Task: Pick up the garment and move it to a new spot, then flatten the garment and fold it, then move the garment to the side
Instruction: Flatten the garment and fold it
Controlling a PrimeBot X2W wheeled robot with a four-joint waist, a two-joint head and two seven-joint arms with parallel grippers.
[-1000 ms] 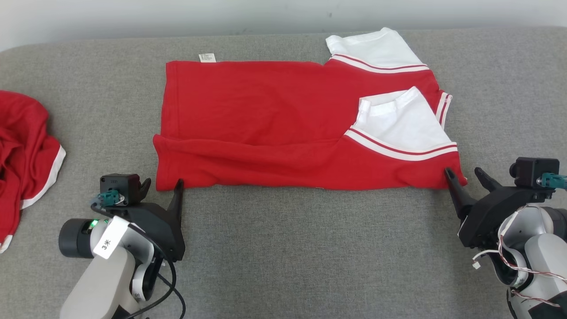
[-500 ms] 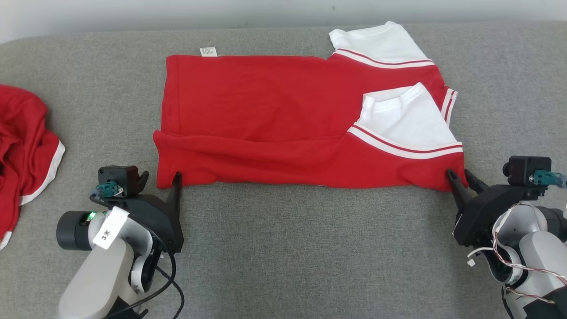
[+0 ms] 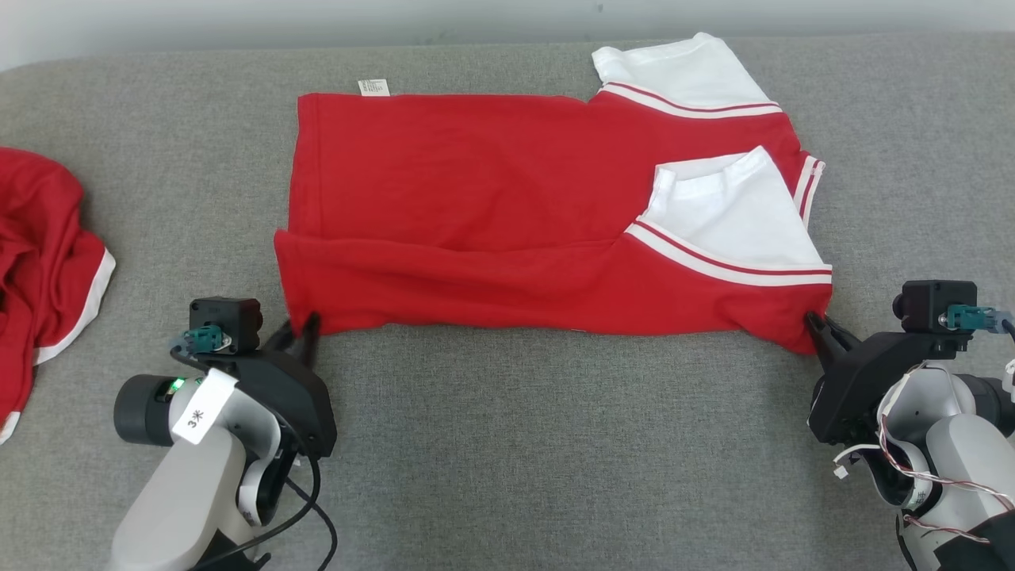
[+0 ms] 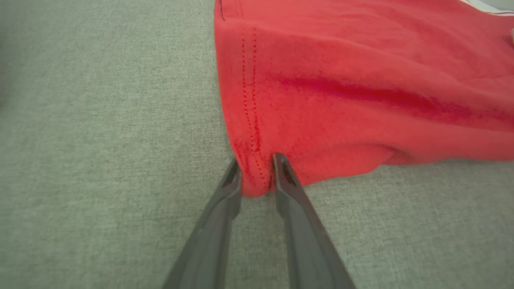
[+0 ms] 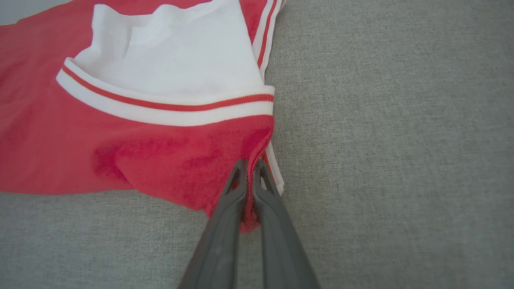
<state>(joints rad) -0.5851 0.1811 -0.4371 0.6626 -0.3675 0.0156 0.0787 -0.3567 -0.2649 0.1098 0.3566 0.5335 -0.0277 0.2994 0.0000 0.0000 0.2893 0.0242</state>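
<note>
The garment (image 3: 476, 206) is a red shirt with white sleeves and red-striped trim, lying partly folded across the grey padded surface. My left gripper (image 3: 300, 329) sits at its near left corner. In the left wrist view the fingers (image 4: 231, 188) press the bunched hem corner of the garment (image 4: 341, 80) between them, and the left gripper (image 4: 257, 168) is still closing on it. My right gripper (image 3: 821, 327) is at the near right corner. In the right wrist view the right gripper (image 5: 249, 168) is pinched tight on a red fold of the garment (image 5: 120, 152) just below the white sleeve.
A second red garment with white trim (image 3: 40, 262) lies crumpled at the left edge. The grey padded surface (image 3: 555, 444) stretches bare in front of the shirt, between my two arms. A white label (image 3: 373, 87) pokes out at the shirt's far edge.
Both grippers stayed at the shirt's near corners and began closing on the fabric, the right further along than the left. The head camera has tilted slightly.
</note>
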